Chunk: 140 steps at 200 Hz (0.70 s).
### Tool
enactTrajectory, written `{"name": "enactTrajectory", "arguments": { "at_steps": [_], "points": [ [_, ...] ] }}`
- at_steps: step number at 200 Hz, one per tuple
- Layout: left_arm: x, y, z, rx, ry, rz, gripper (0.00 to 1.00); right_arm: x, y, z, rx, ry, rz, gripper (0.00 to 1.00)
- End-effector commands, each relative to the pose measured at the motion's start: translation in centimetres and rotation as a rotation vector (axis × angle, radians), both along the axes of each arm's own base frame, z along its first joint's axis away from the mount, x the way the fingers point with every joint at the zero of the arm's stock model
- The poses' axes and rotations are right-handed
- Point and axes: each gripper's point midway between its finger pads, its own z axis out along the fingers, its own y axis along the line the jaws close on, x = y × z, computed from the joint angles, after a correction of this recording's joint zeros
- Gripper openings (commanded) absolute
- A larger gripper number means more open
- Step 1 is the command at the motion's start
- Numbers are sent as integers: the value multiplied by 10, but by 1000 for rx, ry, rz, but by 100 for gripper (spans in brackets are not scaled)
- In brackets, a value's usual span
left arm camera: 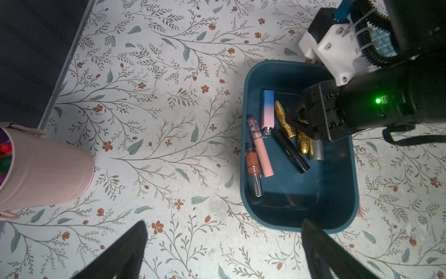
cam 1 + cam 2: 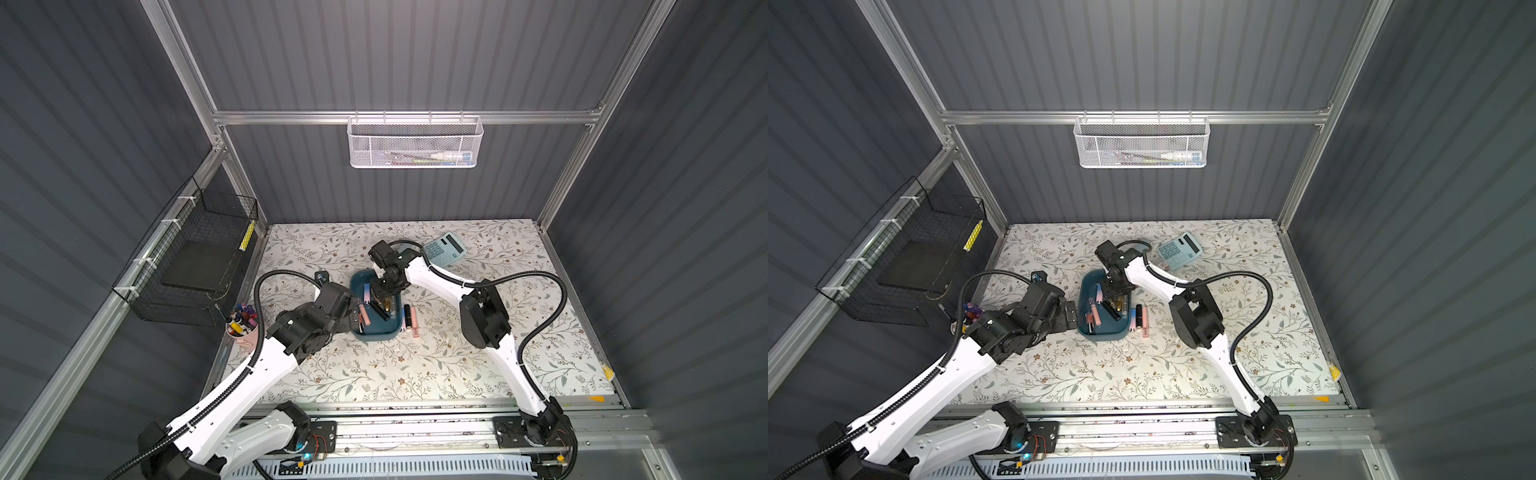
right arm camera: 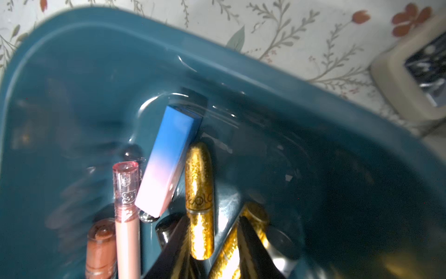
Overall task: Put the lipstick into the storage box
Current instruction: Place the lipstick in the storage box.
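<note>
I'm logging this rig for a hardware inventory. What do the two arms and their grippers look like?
Both the left arm and right arm have white shells with black joints. A black ribbed cable loops along each, fastened by white ties. The left gripper and right gripper have black tapering fingers; a green light glows behind the right one.

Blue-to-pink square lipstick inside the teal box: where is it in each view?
In a top view: blue-pink lipstick, storage box's far half.
In a top view: same spot.
Left wrist: beside gold lipstick.
Right wrist: beside gold lipstick.
Landmark: the teal storage box.
</note>
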Motion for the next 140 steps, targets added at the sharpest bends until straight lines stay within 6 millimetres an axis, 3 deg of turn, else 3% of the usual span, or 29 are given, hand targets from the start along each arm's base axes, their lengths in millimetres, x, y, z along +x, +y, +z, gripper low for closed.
{"name": "enactTrajectory", "arguments": {
  "at_steps": [1, 25, 54, 95, 121, 140],
  "points": [
    [3, -1, 6, -5, -13, -2, 100, -5, -12, 42, -5, -48, 3, 37],
    [2, -4, 8, -34, -15, -11, 100, -16, -32, 83, 6, -119, -10, 37],
    [-3, -5, 8, -76, -21, -14, 100, -39, -68, 99, -23, -153, -49, 37],
    [-9, -14, -11, -105, 33, -46, 100, -88, -122, 67, -100, -79, -122, 37],
    [-11, -23, -14, -163, 44, -62, 100, -118, -145, 36, -113, -24, -165, 37],
    [-11, -26, -11, -189, 37, -65, 100, -134, -151, 19, -113, 8, -175, 37]
  ]
}}
